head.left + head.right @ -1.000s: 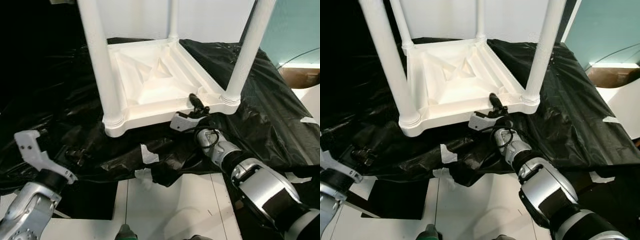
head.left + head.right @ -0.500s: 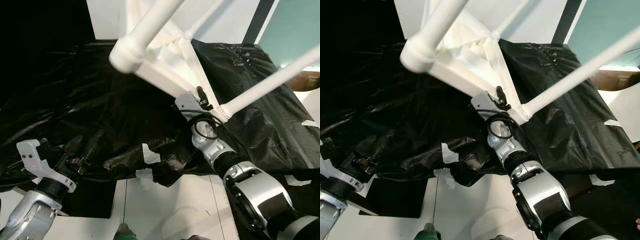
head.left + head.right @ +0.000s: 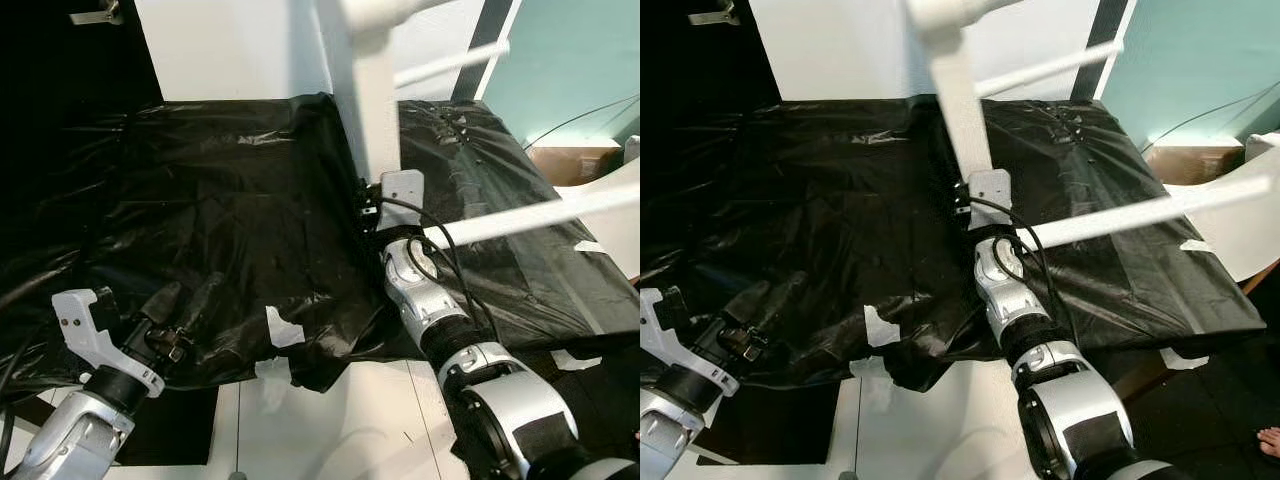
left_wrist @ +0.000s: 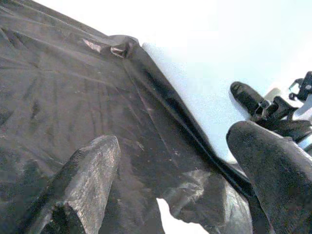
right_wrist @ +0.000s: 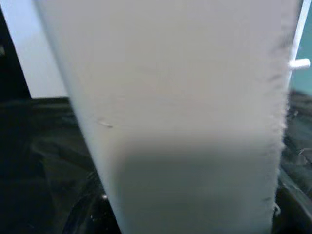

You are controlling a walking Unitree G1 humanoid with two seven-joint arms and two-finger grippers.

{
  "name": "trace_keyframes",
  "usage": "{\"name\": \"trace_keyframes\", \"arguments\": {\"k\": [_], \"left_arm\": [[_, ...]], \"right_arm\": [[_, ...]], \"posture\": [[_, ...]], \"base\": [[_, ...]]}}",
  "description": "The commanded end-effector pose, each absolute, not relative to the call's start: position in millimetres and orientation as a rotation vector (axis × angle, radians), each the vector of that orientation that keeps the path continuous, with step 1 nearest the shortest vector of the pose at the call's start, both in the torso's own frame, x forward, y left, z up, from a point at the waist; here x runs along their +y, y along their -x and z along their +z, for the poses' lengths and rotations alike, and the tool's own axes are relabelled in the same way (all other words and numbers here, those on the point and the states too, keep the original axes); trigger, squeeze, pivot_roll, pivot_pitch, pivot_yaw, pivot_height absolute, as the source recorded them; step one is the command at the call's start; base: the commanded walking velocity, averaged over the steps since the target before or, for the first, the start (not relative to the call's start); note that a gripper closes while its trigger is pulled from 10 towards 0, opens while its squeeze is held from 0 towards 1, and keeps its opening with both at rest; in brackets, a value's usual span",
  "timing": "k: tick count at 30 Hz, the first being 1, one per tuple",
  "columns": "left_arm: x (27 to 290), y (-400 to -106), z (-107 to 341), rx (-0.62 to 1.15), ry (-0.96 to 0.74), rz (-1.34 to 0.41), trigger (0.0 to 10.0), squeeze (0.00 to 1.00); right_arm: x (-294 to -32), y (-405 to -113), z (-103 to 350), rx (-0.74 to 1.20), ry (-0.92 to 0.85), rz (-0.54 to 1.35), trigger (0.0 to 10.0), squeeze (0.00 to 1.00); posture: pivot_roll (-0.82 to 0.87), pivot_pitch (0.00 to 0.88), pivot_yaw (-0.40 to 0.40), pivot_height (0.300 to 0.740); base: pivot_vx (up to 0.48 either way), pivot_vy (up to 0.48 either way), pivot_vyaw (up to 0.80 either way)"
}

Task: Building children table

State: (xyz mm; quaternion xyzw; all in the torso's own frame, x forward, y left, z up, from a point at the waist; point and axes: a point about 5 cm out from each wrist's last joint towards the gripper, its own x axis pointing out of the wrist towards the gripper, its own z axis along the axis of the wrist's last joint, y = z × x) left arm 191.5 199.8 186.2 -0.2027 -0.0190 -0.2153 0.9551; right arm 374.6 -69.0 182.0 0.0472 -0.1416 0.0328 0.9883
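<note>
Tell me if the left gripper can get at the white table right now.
Probably yes: the left gripper hovers open over the black sheet, nothing between it and the tipped-up white table the right gripper holds, though some way off.

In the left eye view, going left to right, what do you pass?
Left gripper → white tape patch on the black sheet → right gripper at the upended white table → table leg → cardboard box.

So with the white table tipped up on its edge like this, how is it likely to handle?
The white table looks like rigid moulded plastic, so probably stiff and light for its size. Standing on edge with legs jutting sideways, it seems apt to topple. The black sheet under it looks slick, so the edge may slide.
</note>
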Motion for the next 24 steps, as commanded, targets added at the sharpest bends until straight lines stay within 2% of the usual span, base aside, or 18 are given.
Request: {"name": "trace_keyframes", "arguments": {"k": [1, 11, 12, 18, 19, 20, 24], "left_arm": [[191, -186, 191, -0.086, 0.39, -0.655, 10.0, 0.0], [189, -188, 193, -0.079, 0.377, -0.67, 10.0, 0.0], [189, -189, 194, -0.079, 0.375, -0.673, 10.0, 0.0], [186, -193, 197, -0.079, 0.365, -0.698, 10.0, 0.0], [185, -193, 198, -0.08, 0.361, -0.706, 10.0, 0.0], [186, -194, 199, -0.079, 0.359, -0.71, 10.0, 0.0], [186, -194, 199, -0.077, 0.355, -0.715, 10.0, 0.0]], "right_arm": [[-60, -371, 205, -0.404, -0.148, 0.128, 10.0, 0.0], [-63, -370, 199, -0.379, -0.243, 0.122, 10.0, 0.0], [-65, -369, 200, -0.388, -0.246, 0.12, 10.0, 1.0], [-77, -359, 190, -0.401, -0.22, 0.117, 10.0, 1.0], [-81, -355, 183, -0.386, -0.209, 0.119, 10.0, 0.19], [-85, -351, 175, -0.37, -0.198, 0.115, 10.0, 0.0], [-99, -342, 160, -0.336, -0.164, 0.088, 10.0, 0.0]], "posture": [[0.1, 0.024, -0.07, 0.74], [0.1, 0.039, -0.05, 0.74], [0.1, 0.041, -0.043, 0.74], [0.09, 0.048, -0.03, 0.74], [0.09, 0.049, -0.028, 0.74], [0.09, 0.051, -0.026, 0.74], [0.09, 0.052, -0.022, 0.74]], "base": [[0.0, 0.0, 0.0], [0.0, 0.0, 0.0], [0.0, 0.0, 0.0], [0.0, 0.0, 0.0], [0.0, 0.0, 0.0], [0.0, 0.0, 0.0], [0.0, 0.0, 0.0]]}}
